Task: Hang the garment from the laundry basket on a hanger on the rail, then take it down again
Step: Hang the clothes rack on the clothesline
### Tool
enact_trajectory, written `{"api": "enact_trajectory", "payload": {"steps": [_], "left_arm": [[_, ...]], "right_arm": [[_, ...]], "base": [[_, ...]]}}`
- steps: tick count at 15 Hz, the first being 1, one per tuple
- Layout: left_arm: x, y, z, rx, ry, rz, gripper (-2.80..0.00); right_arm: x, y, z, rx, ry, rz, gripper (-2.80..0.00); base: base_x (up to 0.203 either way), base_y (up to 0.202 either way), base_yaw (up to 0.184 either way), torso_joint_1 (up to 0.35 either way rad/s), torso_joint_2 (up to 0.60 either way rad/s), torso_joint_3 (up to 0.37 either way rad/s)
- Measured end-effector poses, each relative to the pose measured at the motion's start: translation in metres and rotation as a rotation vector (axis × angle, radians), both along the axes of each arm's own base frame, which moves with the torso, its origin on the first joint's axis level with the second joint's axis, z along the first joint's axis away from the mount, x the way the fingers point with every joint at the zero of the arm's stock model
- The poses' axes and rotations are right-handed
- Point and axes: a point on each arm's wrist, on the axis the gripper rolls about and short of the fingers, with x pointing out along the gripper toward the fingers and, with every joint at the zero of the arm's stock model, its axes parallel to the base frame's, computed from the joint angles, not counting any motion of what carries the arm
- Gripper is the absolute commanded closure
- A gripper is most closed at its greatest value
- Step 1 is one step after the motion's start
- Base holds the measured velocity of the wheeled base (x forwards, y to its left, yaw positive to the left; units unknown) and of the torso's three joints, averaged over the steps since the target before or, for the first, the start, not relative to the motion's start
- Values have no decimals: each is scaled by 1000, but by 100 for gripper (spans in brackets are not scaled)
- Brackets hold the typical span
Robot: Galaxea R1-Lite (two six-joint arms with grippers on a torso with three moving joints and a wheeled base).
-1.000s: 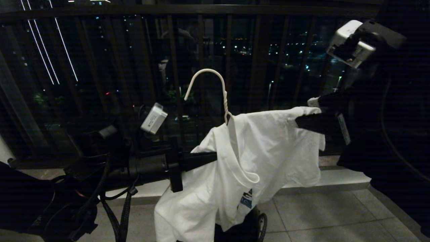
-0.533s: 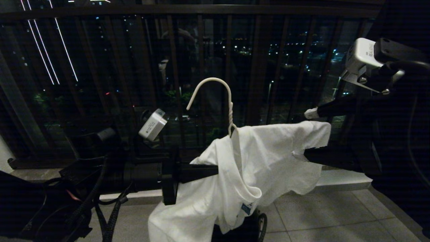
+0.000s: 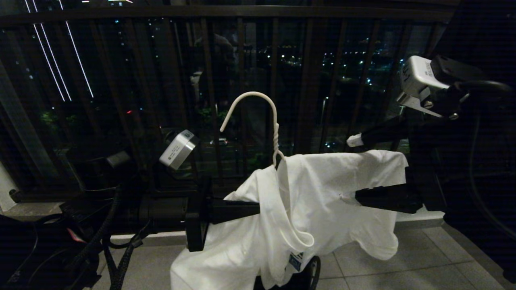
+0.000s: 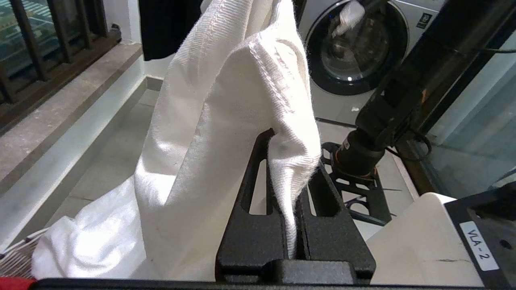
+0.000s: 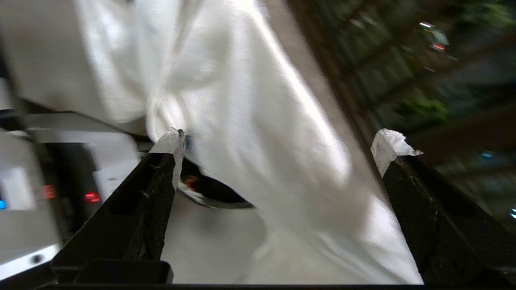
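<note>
The garment (image 3: 322, 189), a white T-shirt, hangs over the cream wire hanger (image 3: 275, 137), whose hook stands free above the collar. My left gripper (image 3: 258, 209) comes in from the left and is shut on a fold of the garment (image 4: 242, 100) at its shoulder; the left gripper (image 4: 292, 161) pinches cloth between its black fingers. My right gripper (image 3: 356, 169) is open, straddling the shirt's other sleeve without pinching it. In the right wrist view the garment (image 5: 262, 100) fills the gap of the right gripper (image 5: 281, 145). The laundry basket (image 3: 316, 268) shows only its dark rim under the hem. The rail is out of view.
Dark balcony railing bars (image 3: 209, 80) stand close behind the hanger, with a low stone ledge (image 3: 419, 215) beneath and tiled floor in front. A washing machine (image 4: 354, 48) and a hanging black garment (image 4: 169, 24) lie beyond the shirt.
My right gripper has opened and let go of the shirt's sleeve, its wrist rolling. The freed sleeve has dropped and spread. The left gripper, hanger and shirt have shifted slightly.
</note>
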Motion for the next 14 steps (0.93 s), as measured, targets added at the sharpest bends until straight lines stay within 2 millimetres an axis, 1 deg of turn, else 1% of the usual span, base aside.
{"api": "enact_trajectory", "payload": {"steps": [2,5,14], "left_arm": [[-2,0,0,1,1,-5,0],[-6,2,1,1,-5,-66,0],[-6,3,6,-10,-27,-58,0]], "right_arm": [[6,4,-3,7,12,39,-280],[15,11,-4,17,20,84,-280],[38,24,-19,41,80,144,-280]], "base": [[0,0,0,0,0,0],[0,0,0,0,0,0],[0,0,0,0,0,0]]}}
